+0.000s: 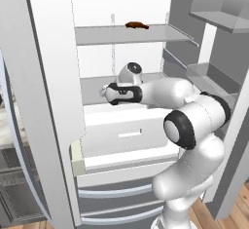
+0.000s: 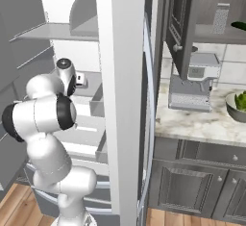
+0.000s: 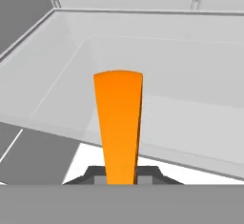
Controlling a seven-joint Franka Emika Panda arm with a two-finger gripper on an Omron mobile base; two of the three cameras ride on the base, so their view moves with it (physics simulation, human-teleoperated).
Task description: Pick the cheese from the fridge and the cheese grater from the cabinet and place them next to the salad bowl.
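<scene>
Cheese (image 3: 118, 123) lengthwise along tool (image 3: 119, 178)

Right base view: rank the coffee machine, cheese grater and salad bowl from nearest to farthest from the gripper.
1. Coffee machine, on the counter right of the fridge door.
2. Cheese grater, up on the cabinet shelf.
3. Salad bowl, at the far right edge.
The gripper is inside the fridge.

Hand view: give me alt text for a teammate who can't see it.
An orange cheese wedge is clamped in the pincer, pointing away from the camera. Behind it lies a light grey fridge shelf with the fridge's white back wall above.
</scene>
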